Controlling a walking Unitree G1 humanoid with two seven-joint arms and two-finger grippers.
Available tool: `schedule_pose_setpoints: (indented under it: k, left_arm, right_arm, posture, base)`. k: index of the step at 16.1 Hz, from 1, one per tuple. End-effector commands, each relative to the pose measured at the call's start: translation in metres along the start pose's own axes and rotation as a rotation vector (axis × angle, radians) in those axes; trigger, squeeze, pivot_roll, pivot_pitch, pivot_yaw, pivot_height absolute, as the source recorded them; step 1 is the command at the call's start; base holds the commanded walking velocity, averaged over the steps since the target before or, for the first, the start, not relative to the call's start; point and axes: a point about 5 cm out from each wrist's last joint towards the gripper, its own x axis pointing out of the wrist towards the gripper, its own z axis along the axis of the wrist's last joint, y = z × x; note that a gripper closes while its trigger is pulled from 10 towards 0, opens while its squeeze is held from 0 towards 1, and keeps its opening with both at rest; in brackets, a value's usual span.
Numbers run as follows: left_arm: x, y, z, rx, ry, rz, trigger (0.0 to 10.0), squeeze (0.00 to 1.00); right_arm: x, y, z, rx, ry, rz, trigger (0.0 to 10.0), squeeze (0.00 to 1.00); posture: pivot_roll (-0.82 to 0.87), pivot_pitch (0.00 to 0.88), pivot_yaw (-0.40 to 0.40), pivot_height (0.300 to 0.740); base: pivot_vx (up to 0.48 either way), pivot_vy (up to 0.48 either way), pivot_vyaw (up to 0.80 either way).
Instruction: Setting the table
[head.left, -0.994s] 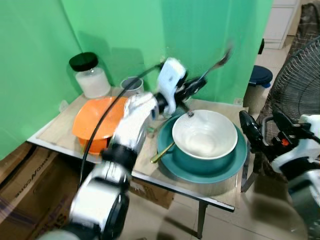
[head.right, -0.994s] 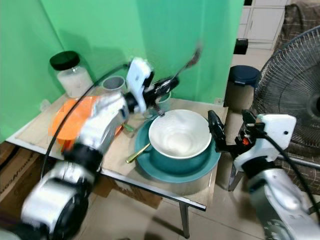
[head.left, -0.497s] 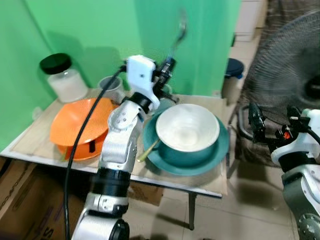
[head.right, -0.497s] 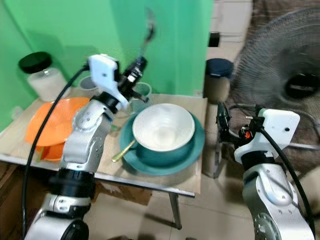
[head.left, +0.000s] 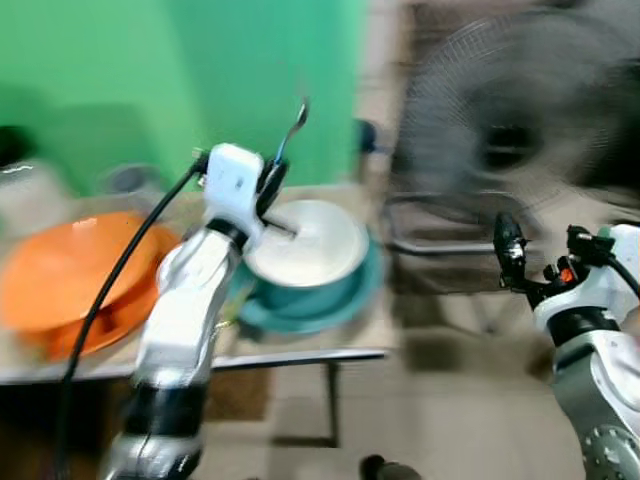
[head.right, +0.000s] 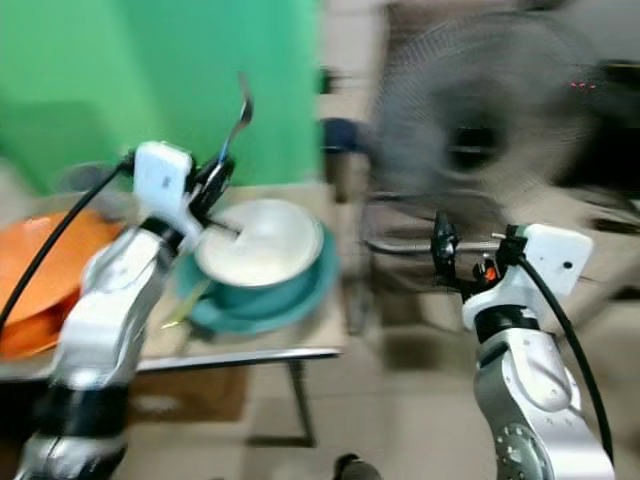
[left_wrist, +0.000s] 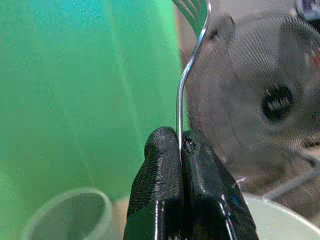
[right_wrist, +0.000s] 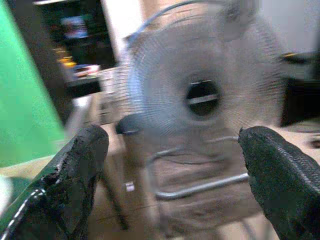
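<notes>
- My L gripper (left_wrist: 180, 150): 2 fingers clamped on fork (left_wrist: 192, 55) handle, tines up, above white bowl (head.left: 305, 240).
- Bowl sits in teal plate (head.left: 345, 300) on table (head.left: 300, 358); orange plate (head.left: 60, 280) beside.
- My R gripper (right_wrist: 172, 150): fingers spread wide, nothing held, facing fan (right_wrist: 200, 95).

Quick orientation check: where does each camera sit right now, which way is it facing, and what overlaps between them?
Left eye: head, looking down at table; left gripper holds fork above white bowl.
Right eye: same scene; right gripper off the table, before the fan.
Left wrist: along shut fingers pinching fork.
Right wrist: between spread fingers toward fan.
Shared: fork, fan.
</notes>
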Motion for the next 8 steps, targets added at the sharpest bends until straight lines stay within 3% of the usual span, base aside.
schedule_pose_setpoints:
  k: [1,4,6,8]
  left_arm:
    - [-0.004,0.002,0.007,0.024,0.004,0.032,10.0,0.00]
    - [-0.011,0.003,0.008,0.021,0.026,0.047,10.0,0.00]
    - [-0.020,-0.002,-0.001,0.013,0.084,0.063,10.0,0.00]
    - [-0.021,-0.004,-0.004,0.001,0.079,0.067,10.0,0.00]
  right_arm:
    - [0.003,-0.001,-0.003,-0.019,0.022,-0.022,10.0,0.00]
    - [0.004,0.000,-0.003,0.004,0.038,-0.018,10.0,0.00]
    - [0.004,-0.006,-0.012,-0.100,0.066,-0.035,10.0,0.00]
    - [0.003,-0.008,-0.018,-0.108,0.103,-0.041,10.0,0.00]
  posture:
    - [0.00,0.000,0.016,0.740]
    - [0.00,0.000,0.009,0.740]
    - [0.01,0.000,0.010,0.740]
    - [0.00,0.000,0.013,0.740]
  base:
    - [0.000,0.000,-0.79]
    - [0.000,0.000,-0.77]
    - [0.000,0.000,-0.77]
    - [0.000,0.000,-0.76]
